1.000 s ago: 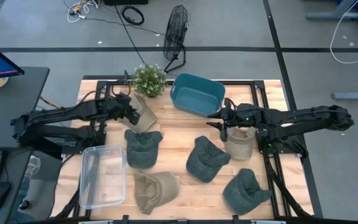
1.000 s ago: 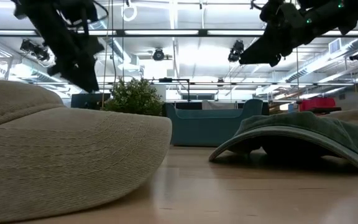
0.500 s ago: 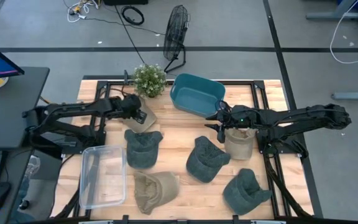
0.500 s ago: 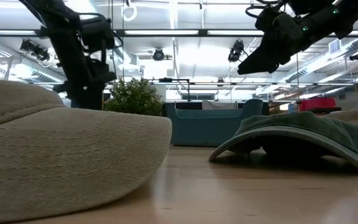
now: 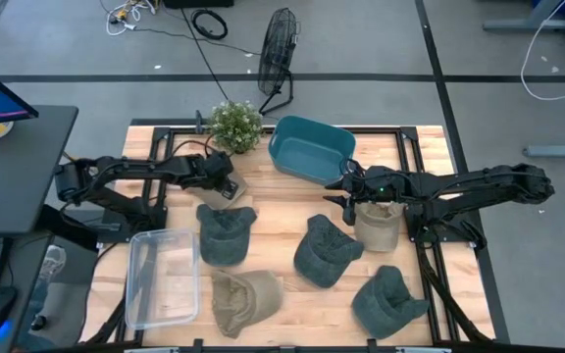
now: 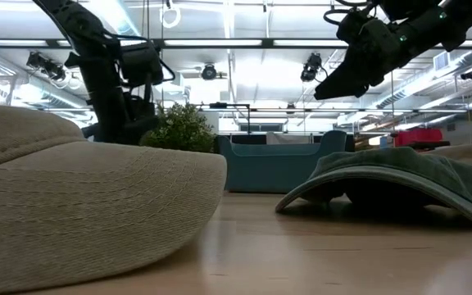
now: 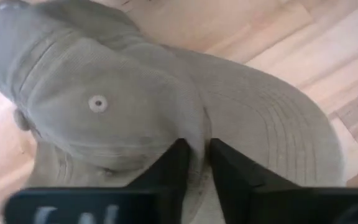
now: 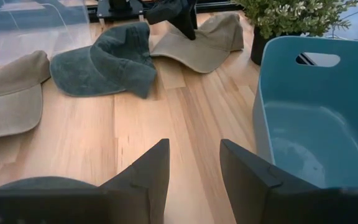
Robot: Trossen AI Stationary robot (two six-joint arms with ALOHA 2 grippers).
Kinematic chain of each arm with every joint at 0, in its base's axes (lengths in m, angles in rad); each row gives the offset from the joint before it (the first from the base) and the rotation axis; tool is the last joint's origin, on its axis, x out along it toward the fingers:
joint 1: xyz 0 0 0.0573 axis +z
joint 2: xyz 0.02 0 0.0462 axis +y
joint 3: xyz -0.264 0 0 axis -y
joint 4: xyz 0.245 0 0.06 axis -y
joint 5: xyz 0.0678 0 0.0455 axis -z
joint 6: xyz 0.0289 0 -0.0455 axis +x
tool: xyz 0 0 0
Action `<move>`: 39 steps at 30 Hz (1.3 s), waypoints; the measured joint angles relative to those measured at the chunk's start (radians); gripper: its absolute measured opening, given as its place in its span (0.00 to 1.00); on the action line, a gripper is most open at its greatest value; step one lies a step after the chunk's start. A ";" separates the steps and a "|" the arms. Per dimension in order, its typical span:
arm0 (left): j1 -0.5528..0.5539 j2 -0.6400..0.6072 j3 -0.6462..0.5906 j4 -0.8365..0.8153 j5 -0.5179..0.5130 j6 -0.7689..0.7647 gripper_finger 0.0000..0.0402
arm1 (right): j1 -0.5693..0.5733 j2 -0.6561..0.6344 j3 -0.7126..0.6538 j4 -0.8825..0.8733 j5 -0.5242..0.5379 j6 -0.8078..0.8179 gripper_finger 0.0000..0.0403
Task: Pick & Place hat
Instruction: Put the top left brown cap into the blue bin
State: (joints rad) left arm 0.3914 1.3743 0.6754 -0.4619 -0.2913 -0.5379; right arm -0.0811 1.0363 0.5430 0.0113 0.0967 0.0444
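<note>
since half a second ago the left gripper [image 5: 226, 183] has dropped lower onto the tan cap [image 5: 231, 182] near the potted plant [image 5: 234, 125], while the right arm has barely shifted. from the left wrist view its two dark fingers [image 7: 173, 168] stand close together, pinching a fold of the tan cap's [image 7: 166, 106] corduroy where the crown meets the brim; the cap lies on the wooden table [image 5: 282, 211]. no writing or logo can be read on it.

just in front of that cap lies a dark green cap [image 5: 226, 233], and beside it a clear plastic bin [image 5: 162, 277]. another tan cap [image 5: 243, 298] sits near the front edge.

the right gripper [image 5: 346, 197] hovers above the table between the teal bin [image 5: 311, 148] and a beige cap [image 5: 378, 224], its fingers [image 8: 145, 174] spread apart and holding nothing. two more dark green caps [image 5: 324, 249] [image 5: 387, 300] lie further forward.
</note>
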 joint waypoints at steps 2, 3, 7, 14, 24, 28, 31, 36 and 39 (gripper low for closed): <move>-0.001 -0.004 0.000 0.005 -0.001 0.048 0.05 | 0.000 0.000 0.000 0.000 0.000 0.000 0.36; -0.004 -0.012 -0.001 0.010 -0.001 0.064 0.03 | 0.000 0.000 0.000 0.000 0.000 0.000 0.36; -0.036 -0.053 -0.002 0.043 0.004 0.104 0.02 | 0.000 0.000 0.000 0.006 0.000 0.000 0.36; -0.149 -0.136 0.038 0.045 0.039 0.133 0.02 | 0.000 0.000 0.000 0.098 -0.001 -0.015 0.36; -0.358 -0.130 0.164 0.081 0.055 0.414 0.02 | 0.000 0.037 0.000 0.363 -0.115 -0.150 0.36; -0.389 -0.129 0.171 0.187 0.052 0.532 0.01 | 0.001 0.104 0.000 0.516 -0.238 -0.208 0.36; -0.390 -0.129 0.171 0.242 0.053 0.586 0.02 | 0.001 0.171 0.029 0.549 -0.246 -0.241 0.36; -0.389 -0.113 0.171 0.279 0.052 0.666 0.02 | -0.001 0.305 0.157 0.469 -0.208 -0.285 0.36; -0.389 -0.090 0.171 0.279 0.052 0.717 0.02 | -0.001 0.378 0.274 0.320 -0.151 -0.375 0.38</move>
State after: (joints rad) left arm 0.0025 1.2843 0.8463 -0.1827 -0.2394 0.1791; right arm -0.0823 1.4141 0.8174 0.3316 -0.0547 -0.3307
